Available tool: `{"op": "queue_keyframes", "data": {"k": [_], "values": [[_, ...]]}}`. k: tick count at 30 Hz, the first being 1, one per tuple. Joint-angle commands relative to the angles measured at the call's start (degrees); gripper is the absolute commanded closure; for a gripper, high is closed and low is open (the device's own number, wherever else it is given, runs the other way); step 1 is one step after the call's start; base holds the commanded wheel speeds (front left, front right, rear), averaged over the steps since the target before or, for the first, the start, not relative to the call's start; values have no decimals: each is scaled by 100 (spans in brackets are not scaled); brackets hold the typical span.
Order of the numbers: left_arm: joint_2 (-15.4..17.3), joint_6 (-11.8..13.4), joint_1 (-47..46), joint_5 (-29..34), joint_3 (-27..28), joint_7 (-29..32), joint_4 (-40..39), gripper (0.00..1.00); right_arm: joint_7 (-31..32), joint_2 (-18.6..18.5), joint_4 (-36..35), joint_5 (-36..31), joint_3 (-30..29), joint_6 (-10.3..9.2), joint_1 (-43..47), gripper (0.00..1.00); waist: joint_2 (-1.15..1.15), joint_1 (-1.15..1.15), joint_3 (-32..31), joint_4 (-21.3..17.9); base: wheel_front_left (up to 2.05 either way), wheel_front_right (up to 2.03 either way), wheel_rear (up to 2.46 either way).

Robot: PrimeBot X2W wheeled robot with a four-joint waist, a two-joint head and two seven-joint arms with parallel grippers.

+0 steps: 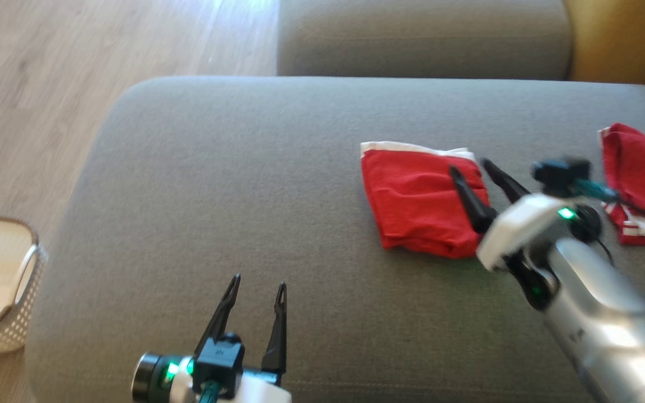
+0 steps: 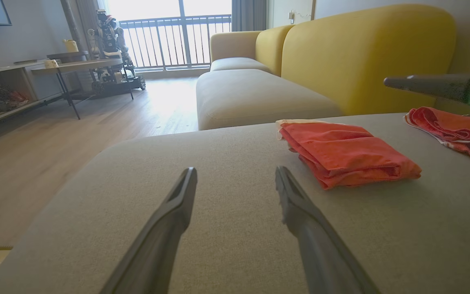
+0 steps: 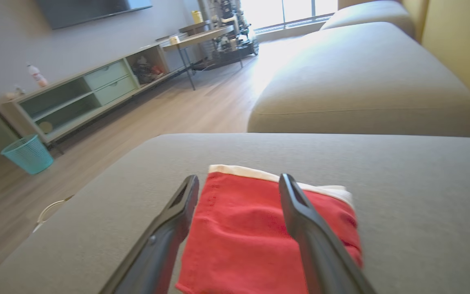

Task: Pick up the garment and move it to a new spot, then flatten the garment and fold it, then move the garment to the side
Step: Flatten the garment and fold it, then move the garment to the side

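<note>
The grey sofa cushion (image 1: 216, 184) is mostly bare toward its rounded left edge. The folded red garment (image 1: 412, 201) lies right of centre, near a second red garment (image 1: 641, 173). Folding looks done. Shifting it aside remains, and that needs a grip through every layer. The right gripper (image 1: 468, 165) hovers above it, spread and empty. The left gripper (image 1: 260, 281) is likewise spread and empty.
</note>
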Motion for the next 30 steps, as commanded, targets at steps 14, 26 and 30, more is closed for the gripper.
{"op": "queue_keyframes", "data": {"k": [14, 26, 30], "values": [[128, 357, 316, -35, 772, -71, -800, 0, -219, 735, -2883, -2651, -2603, -2, 2685, 0, 0, 0, -220, -605, 0, 0, 0], [221, 493, 628, 119, 1027, -71, -1107, 0, -220, 1040, -3973, -3297, -2926, -2, 3737, 0, 0, 0, -378, -605, 0, 0, 0], [227, 469, 652, 127, 1046, -71, -1137, 0, -220, 1041, -3991, -3210, -2909, -2, 3761, 0, 0, 0, -414, -575, 0, 0, 0]]}}
